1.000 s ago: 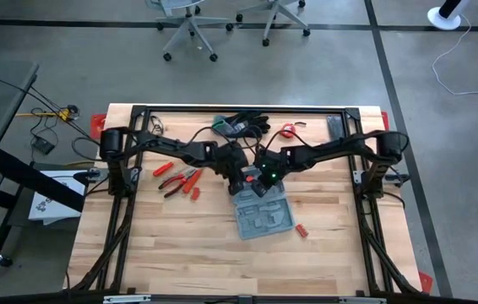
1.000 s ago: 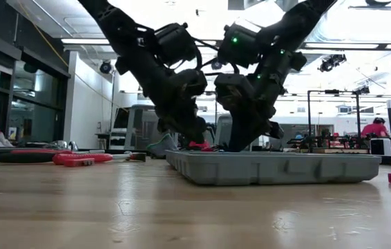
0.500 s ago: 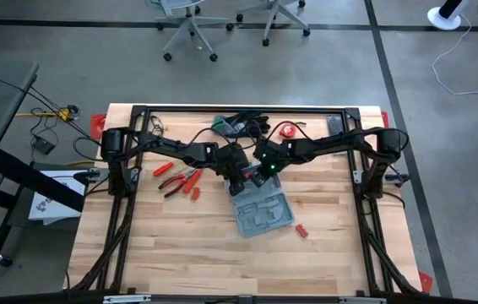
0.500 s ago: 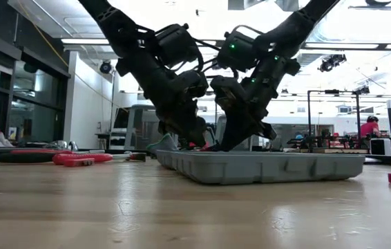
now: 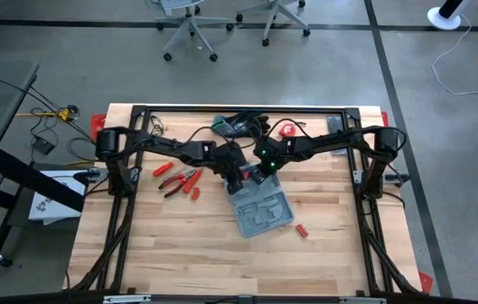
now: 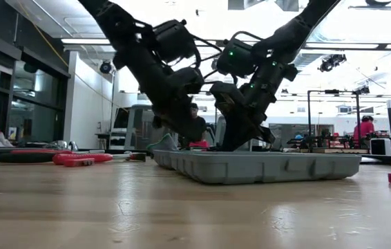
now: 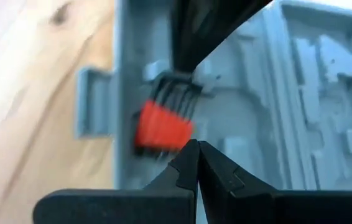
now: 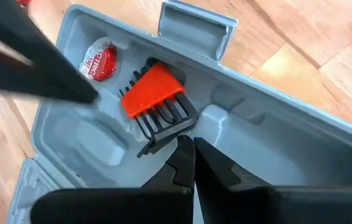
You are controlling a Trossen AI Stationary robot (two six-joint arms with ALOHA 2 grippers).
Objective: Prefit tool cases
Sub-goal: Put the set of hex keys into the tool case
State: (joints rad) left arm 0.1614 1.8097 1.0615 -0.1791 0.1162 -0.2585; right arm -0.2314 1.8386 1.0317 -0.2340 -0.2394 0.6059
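Both pincers are meeting over the far end of the open tool case (image 5: pixel 262 209), and both are closed with nothing between the fingers. Right gripper (image 8: pixel 187 144) is pointing its joined tips down into the case, just beside a set of hex keys in an orange holder (image 8: pixel 157 99), not gripping it. Left gripper (image 7: pixel 196 148) is hanging over the same holder, also empty. At about ten o'clock from the holder in the right wrist view, a red and silver round thing (image 8: pixel 100 58) is lying in a recess. The grey-blue case is lying flat near the middle of the wooden table (image 5: pixel 180 245). At nine o'clock from the case, red-handled pliers (image 5: pixel 180 179) are lying well apart from it, and at four o'clock a small red part (image 5: pixel 301 229) is resting just beside it.
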